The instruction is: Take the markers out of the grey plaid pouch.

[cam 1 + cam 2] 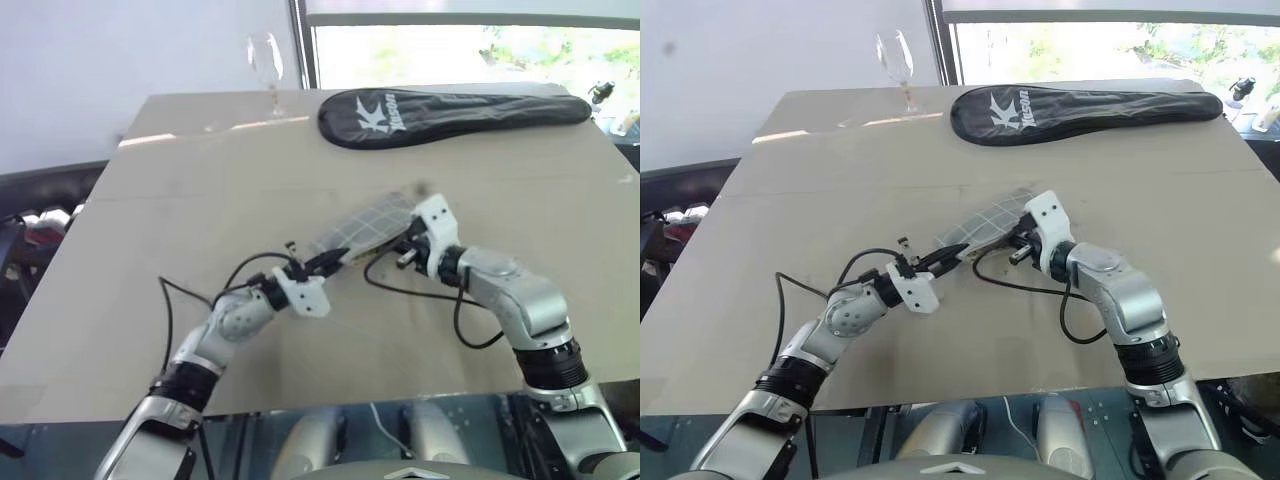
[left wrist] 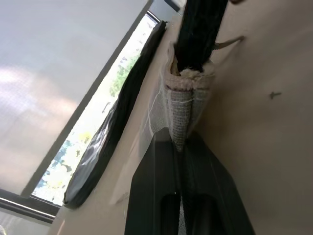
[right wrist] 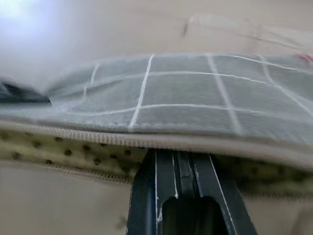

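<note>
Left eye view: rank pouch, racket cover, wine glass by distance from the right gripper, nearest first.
1. Grey plaid pouch: at the right gripper, whose fingers are shut inside its opening.
2. Black racket cover: far side of the table, right.
3. Wine glass: far edge, left.

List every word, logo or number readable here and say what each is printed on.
"K": large white logo letter on the black racket cover at the table's far edge.
White brand word beside the K, same cover: too small and blurred to read for certain.
Grey plaid pouch: no lettering visible, grid lines only.
Wine glass: no marking visible.
</note>
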`<move>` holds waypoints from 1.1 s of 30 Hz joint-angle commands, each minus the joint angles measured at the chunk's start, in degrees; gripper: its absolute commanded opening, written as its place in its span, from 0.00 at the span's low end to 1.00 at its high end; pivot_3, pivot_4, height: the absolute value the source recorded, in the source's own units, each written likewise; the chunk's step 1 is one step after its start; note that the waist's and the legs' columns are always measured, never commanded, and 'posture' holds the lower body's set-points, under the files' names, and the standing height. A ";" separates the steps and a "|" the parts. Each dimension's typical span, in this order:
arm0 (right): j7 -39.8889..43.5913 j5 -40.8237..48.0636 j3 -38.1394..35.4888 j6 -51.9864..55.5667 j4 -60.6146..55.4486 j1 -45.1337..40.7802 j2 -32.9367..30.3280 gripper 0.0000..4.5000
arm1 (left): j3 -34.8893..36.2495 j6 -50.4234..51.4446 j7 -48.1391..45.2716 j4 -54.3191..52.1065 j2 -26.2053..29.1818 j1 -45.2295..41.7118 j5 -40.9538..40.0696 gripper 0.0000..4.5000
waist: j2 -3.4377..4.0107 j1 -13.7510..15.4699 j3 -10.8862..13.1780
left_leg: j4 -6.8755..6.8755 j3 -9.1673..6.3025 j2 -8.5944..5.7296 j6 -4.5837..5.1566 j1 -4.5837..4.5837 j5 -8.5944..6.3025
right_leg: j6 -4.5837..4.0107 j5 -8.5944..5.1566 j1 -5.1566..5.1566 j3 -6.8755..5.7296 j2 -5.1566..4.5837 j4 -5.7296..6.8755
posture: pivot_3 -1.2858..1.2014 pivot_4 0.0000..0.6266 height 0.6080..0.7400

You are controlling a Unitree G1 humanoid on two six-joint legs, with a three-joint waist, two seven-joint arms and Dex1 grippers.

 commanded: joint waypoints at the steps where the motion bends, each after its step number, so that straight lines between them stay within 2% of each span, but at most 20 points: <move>1: 2.55 -5.43 3.49 -6.96 0.11 -1.86 -2.97 0.18 | 0.92 8.15 -5.80 -8.11 -1.50 0.46 -12.29 0.00 | -0.01 -0.10 0.00 | 0.01 -0.01 0.00 0.00 0.00 0.00 | 0.00 0.00 0.00 -0.01 0.01 -0.01 | 0.52 0.24 1.00; 6: 6.60 -8.91 5.90 -7.92 -3.26 -3.29 -7.66 0.74 | 1.32 18.76 -12.66 -15.33 -1.67 1.82 -21.41 0.00 | -0.01 -0.33 0.00 | 0.01 0.01 0.03 -0.01 -0.03 0.00 | 0.00 0.00 0.00 0.05 0.04 0.02 | 0.52 0.24 1.00; 8: 7.81 -9.79 6.40 -6.69 -5.65 -3.82 -9.43 0.99 | 1.57 23.65 -14.76 -18.28 -1.67 2.16 -24.59 0.00 | -0.01 -0.27 0.00 | 0.02 0.00 0.03 -0.01 -0.04 0.00 | 0.00 0.00 0.00 0.04 0.05 0.00 | 0.52 0.24 1.00; 9: 8.05 -10.01 6.38 -5.60 -6.68 -4.44 -9.84 1.00 | 1.82 26.49 -15.71 -19.64 -1.73 2.26 -26.49 0.00 | -0.02 -0.20 0.02 | 0.03 -0.01 0.04 -0.01 -0.04 0.00 | 0.00 0.00 0.01 0.03 0.05 -0.01 | 0.52 0.24 1.00; 15: 10.60 -11.91 8.51 -2.08 -7.21 -7.10 -11.22 1.00 | 2.81 39.28 -20.29 -24.81 -1.34 2.96 -33.50 0.00 | -0.03 -0.10 0.01 | 0.06 -0.02 0.04 -0.01 -0.05 0.01 | 0.00 0.00 0.03 0.02 0.06 -0.01 | 0.52 0.24 1.00; 19: 11.12 -16.13 12.08 -6.68 -0.24 -8.43 -10.70 1.00 | 3.02 40.85 -22.27 -24.73 -1.52 2.64 -33.20 0.00 | -0.03 -0.04 0.02 | 0.06 -0.01 0.04 -0.01 -0.06 0.01 | -0.01 0.00 0.02 0.02 0.06 -0.03 | 0.52 0.24 1.00; 26: 11.03 -20.76 14.09 -15.53 11.15 -9.98 -7.48 1.00 | 3.58 42.13 -23.54 -24.81 -2.37 1.93 -32.76 0.00 | -0.05 -0.12 0.02 | 0.05 0.01 0.06 -0.02 -0.03 0.01 | -0.01 0.00 0.03 0.05 0.08 -0.03 | 0.52 0.24 1.00; 33: 11.04 -23.75 12.71 -19.67 12.40 -9.17 -6.90 0.27 | 4.17 41.94 -23.43 -24.83 -2.59 2.45 -31.48 0.00 | -0.05 -0.01 0.02 | 0.06 0.02 0.06 -0.02 -0.03 0.01 | -0.01 0.00 0.03 0.05 0.08 -0.03 | 0.52 0.24 1.00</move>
